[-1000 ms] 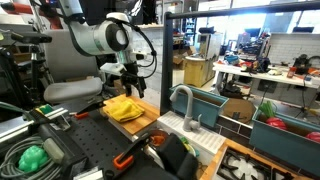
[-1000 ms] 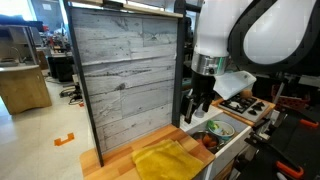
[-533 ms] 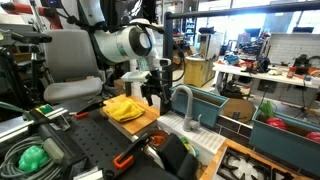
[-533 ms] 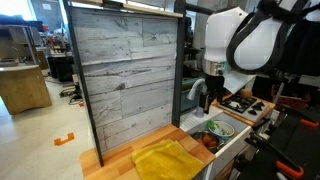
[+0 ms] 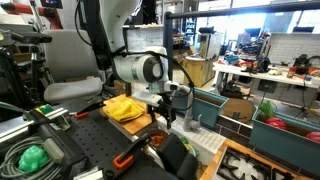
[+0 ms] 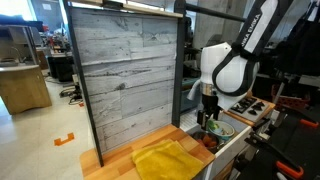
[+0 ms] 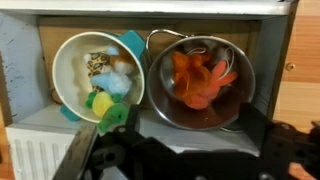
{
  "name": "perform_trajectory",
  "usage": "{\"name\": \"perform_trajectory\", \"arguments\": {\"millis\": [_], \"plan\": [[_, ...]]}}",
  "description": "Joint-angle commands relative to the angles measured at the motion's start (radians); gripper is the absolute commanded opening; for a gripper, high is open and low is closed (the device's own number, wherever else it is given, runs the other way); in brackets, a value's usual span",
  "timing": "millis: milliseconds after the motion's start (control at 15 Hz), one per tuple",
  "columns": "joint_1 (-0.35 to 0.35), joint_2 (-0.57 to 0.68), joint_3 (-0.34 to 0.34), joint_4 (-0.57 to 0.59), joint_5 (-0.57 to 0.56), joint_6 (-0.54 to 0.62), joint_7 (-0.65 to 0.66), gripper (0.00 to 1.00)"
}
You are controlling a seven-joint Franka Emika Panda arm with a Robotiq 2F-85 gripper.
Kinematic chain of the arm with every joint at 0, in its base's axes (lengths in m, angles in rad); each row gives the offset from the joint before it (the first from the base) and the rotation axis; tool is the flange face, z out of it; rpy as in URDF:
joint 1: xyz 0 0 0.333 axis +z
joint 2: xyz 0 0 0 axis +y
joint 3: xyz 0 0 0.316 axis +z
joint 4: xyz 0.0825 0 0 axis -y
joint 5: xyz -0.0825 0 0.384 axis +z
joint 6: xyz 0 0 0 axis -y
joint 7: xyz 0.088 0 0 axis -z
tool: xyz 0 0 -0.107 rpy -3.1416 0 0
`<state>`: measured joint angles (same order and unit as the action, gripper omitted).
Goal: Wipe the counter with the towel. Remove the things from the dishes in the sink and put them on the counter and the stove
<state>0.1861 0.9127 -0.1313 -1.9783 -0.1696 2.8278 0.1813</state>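
A yellow towel (image 5: 124, 107) lies crumpled on the wooden counter (image 5: 142, 124), and it also shows in an exterior view (image 6: 168, 160). In the wrist view the sink (image 7: 40, 120) holds a white bowl (image 7: 66, 70) with a yellow and green toy (image 7: 105, 108) and a pale spotted item. Beside it, a metal bowl (image 7: 235, 90) holds an orange thing (image 7: 195, 78). My gripper (image 7: 180, 150) is open and empty, with its jaws spread wide just above the metal bowl. It hangs low over the sink in both exterior views (image 5: 165, 118) (image 6: 208, 118).
A grey faucet (image 5: 185, 100) stands right beside the gripper. A tall wood-panel wall (image 6: 125, 80) backs the counter. The stove (image 6: 245, 105) lies beyond the sink. Teal bins (image 5: 215, 102) and dark clutter (image 5: 170, 155) surround the sink.
The arm has swung from above the towel on the counter over to the sink and come down. The gripper has stayed open and empty.
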Motion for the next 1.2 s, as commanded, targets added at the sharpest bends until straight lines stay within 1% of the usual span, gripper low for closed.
{"name": "perform_trajectory", "arguments": {"millis": [0, 200, 267, 333, 400, 533, 600, 733, 800, 1000, 1133], "plan": [[-0.029, 0.121, 0.037, 0.095, 0.057, 0.047, -0.004, 1.00], [-0.026, 0.190, 0.045, 0.122, 0.095, 0.099, 0.007, 1.00], [-0.022, 0.210, 0.046, 0.126, 0.109, 0.118, 0.012, 0.94], [-0.020, 0.225, 0.050, 0.127, 0.119, 0.134, 0.014, 0.72], [-0.016, 0.239, 0.053, 0.127, 0.129, 0.155, 0.017, 0.69], [-0.013, 0.231, 0.061, 0.106, 0.147, 0.198, 0.017, 0.66], [-0.015, 0.223, 0.065, 0.100, 0.154, 0.210, 0.013, 0.61], [-0.016, 0.186, 0.078, 0.062, 0.171, 0.236, 0.014, 0.46], [-0.022, 0.169, 0.085, 0.043, 0.176, 0.248, 0.006, 0.37], [-0.035, 0.115, 0.085, -0.032, 0.199, 0.283, 0.005, 0.13], [-0.048, 0.091, 0.081, -0.067, 0.218, 0.283, 0.008, 0.00]]}}
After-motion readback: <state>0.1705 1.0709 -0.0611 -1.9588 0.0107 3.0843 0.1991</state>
